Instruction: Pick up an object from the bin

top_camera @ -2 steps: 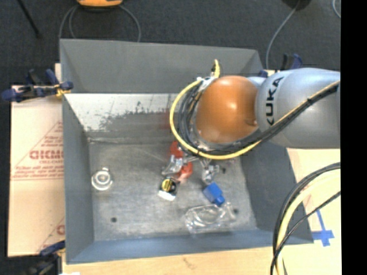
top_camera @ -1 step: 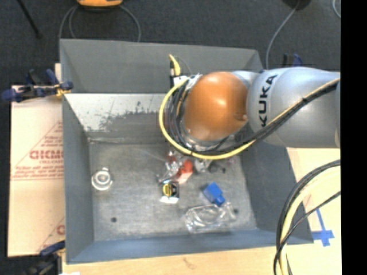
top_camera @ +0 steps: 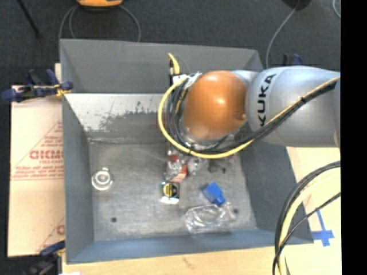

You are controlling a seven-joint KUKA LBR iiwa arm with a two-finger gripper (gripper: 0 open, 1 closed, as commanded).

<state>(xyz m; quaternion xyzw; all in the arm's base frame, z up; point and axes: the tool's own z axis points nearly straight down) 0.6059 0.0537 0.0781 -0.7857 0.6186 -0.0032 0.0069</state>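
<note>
Near the middle of the grey bin (top_camera: 74, 153), under the arm's orange cover (top_camera: 213, 105), hangs our hand (top_camera: 179, 168); we cannot tell whether it is clenched. Just beside it lies a small black-and-yellow piece (top_camera: 169, 192), probably light and stiff; we would pinch its narrow sides.

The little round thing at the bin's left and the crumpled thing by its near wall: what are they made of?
The round thing looks like clear, glossy plastic or possibly glass: see-through, with a glinting rim. The crumpled thing seems thin clear plastic, perhaps packaging: transparent, creased, with bright highlights.
</note>
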